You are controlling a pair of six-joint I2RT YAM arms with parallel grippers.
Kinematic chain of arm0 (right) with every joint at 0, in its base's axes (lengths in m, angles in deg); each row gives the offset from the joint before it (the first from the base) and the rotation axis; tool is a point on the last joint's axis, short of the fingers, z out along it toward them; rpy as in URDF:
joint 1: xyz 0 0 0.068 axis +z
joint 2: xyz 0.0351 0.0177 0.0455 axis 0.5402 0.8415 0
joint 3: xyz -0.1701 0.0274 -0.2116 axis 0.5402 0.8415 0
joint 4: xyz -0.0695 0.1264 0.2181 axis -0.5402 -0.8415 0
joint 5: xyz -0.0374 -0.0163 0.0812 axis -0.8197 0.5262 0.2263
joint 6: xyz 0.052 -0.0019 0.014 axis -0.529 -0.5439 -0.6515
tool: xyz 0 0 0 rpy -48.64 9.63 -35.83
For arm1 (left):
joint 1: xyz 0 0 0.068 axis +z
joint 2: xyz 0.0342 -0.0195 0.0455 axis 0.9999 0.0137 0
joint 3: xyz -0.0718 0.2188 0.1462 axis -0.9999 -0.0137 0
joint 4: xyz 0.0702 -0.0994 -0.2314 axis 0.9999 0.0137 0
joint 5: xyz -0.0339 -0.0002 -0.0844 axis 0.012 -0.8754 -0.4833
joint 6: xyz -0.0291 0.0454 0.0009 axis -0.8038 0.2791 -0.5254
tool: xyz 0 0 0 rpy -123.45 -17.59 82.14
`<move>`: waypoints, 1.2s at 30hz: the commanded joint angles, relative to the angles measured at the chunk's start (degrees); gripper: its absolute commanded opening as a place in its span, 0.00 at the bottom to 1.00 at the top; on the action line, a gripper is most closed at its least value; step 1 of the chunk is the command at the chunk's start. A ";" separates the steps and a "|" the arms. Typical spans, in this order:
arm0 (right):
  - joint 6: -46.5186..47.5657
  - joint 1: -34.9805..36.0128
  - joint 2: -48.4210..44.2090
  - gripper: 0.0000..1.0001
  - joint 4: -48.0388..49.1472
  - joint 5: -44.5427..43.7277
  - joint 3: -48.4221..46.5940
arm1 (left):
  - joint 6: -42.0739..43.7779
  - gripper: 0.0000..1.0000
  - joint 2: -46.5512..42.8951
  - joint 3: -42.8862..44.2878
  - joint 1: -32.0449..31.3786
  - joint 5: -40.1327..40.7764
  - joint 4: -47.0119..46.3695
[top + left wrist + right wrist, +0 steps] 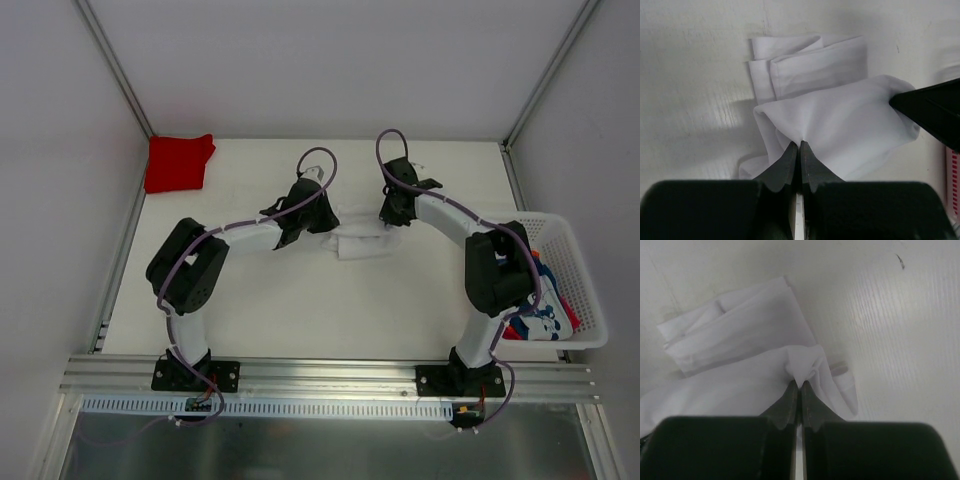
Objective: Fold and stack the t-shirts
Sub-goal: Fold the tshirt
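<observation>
- Left arm: its base is at the near-left edge of the table (300, 310). The elbow is folded out to the left and the forearm reaches right and inward. The left gripper (318, 218) sits low at the left end of the white t-shirt (362, 243).
- Right arm: its base is at the near-right. The elbow is raised beside the white mesh basket (583, 262) and the forearm angles back and left. The right gripper (395, 215) sits low at the shirt's far-right end.
- The two grippers face each other across the cloth, close together.
- White t-shirt: it lies mid-table toward the back, between the two grippers and well apart from every table edge. Part of it is folded into flat layers on the surface. A looser top layer lies over the fold.
- Open room: there is bare table in front of the shirt down to the near rail, and more to the left.
- Red t-shirt (178, 163): it is folded in the far-left corner, near the back wall and left rail, well apart from both arms.
- Basket: it sits at the right side, just beside the right arm's elbow. I cannot tell whether it rests on the table or just past its edge. It holds a blue t-shirt with white print (538, 322) and some red cloth (568, 312).
- Left gripper: the jaws are closed tight, pinching the white top layer. The cloth draws to a peak at the tips.
- Right gripper: the jaws are closed tight on a puckered bunch of the same white cloth.
- The left wrist view shows the right gripper's black finger at the cloth's far corner.
</observation>
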 commanded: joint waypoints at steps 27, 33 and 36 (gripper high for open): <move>9.95 -4.39 -1.15 1.00 -6.89 -4.15 -19.01 | 8.17 0.02 -5.74 4.60 4.34 -6.24 -5.14; 11.45 -4.04 -9.58 0.99 -13.84 -5.21 -22.03 | 15.65 0.99 -20.18 5.92 4.34 -2.54 2.69; 10.31 -2.98 -15.38 0.97 -12.00 -4.42 -14.84 | 15.57 0.99 -27.56 0.74 4.34 -1.75 2.96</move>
